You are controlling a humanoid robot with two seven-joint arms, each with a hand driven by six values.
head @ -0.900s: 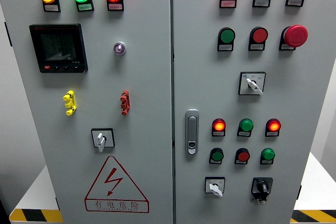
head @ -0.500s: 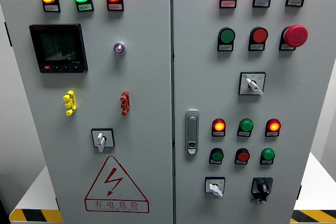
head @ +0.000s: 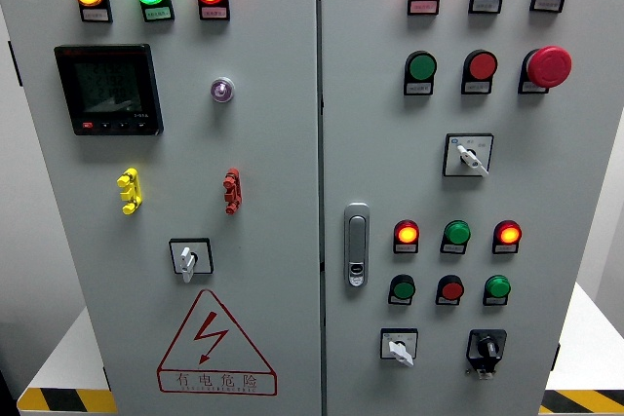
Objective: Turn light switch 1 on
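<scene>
Grey control cabinet [head: 292,172], lamps lit

My view is bright and evenly lit, sharp from edge to edge, with no blur. The grey cabinet [head: 283,143] shows soft shading only. Lit lamps at 11 and 1 o'clock bloom slightly; the dark meter screen [head: 107,88] carries faint reflections.

Neither arm nor hand of robot shows in head view; pose and finger state cannot be told.
</scene>
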